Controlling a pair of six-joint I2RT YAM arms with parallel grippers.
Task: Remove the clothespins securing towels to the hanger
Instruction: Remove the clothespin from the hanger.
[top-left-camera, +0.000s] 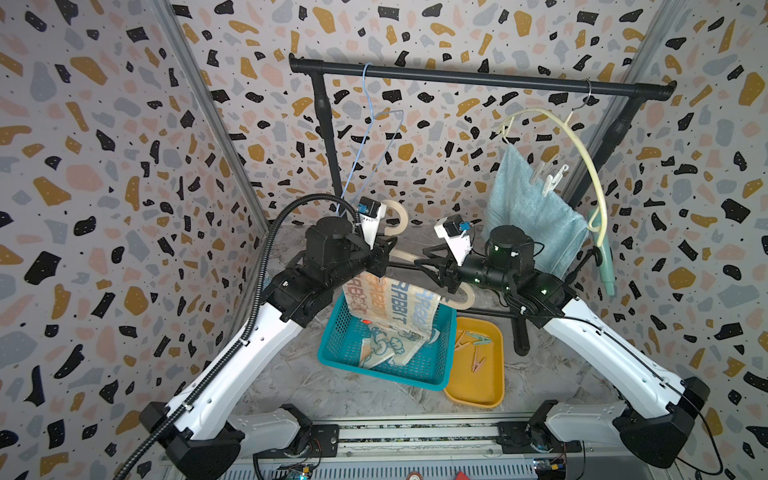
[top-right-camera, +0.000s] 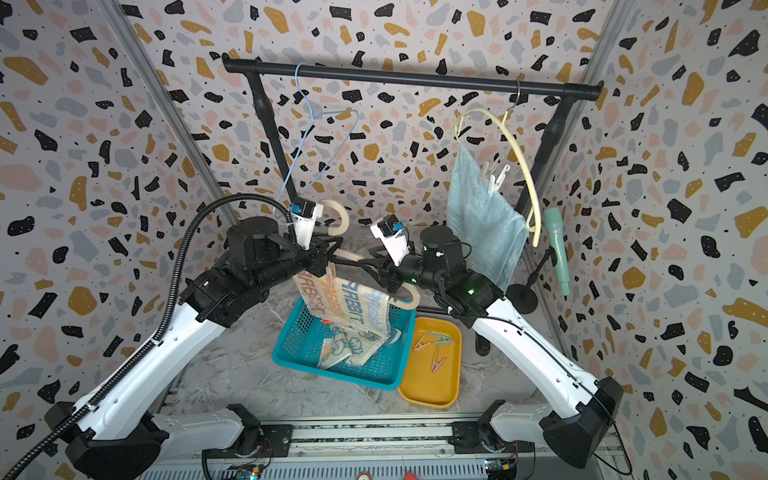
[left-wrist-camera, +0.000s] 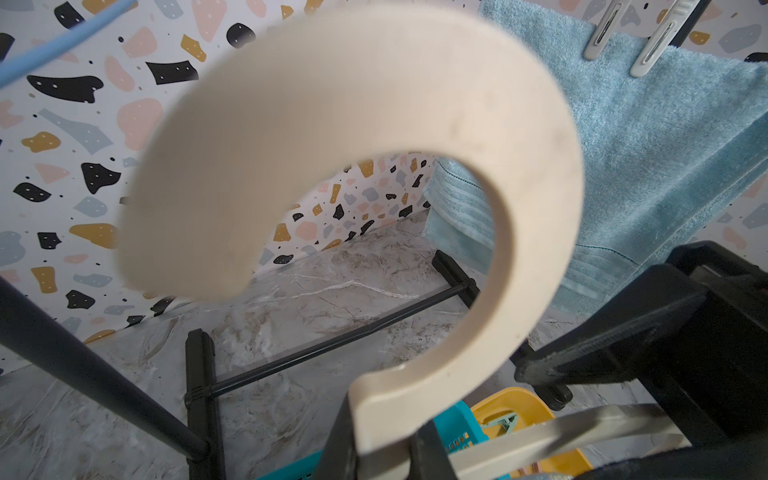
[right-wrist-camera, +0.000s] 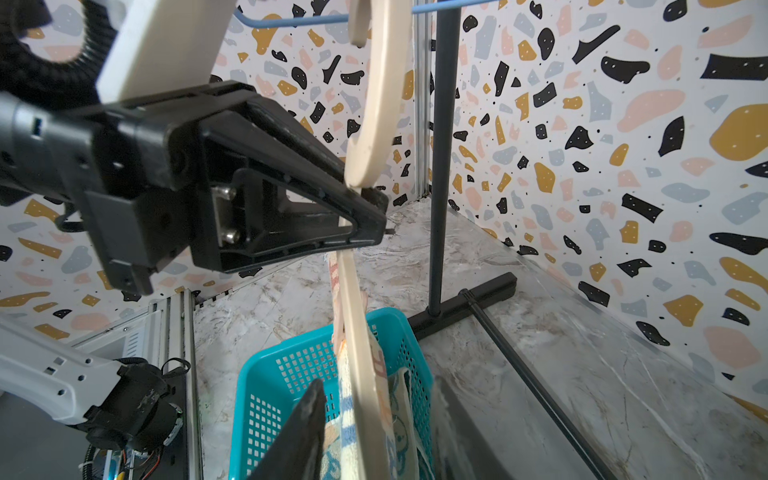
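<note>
Two clothespins (left-wrist-camera: 660, 39), left wrist view, not right

Walls (top-left-camera: 104, 166): I saw terrazzo flecks, black, ochre, pink, grey.
Hanger (left-wrist-camera: 374, 104): was cream.
Lettered towel (top-left-camera: 390, 305): had orange and blue stripes.
Hanging towel (top-left-camera: 523, 216): was plain light blue.
Basket (top-left-camera: 336, 332): was teal.
Tray (top-left-camera: 478, 386): was mustard.
My left pincer (right-wrist-camera: 372, 216): was black.

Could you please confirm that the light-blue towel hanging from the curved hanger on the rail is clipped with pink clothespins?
Not quite: the clothespins on the light-blue towel are white, not pink. Both top views show this, and the left wrist view shows them pale too. The rest is right: the towel hangs from the curved hanger on the rail.
</note>
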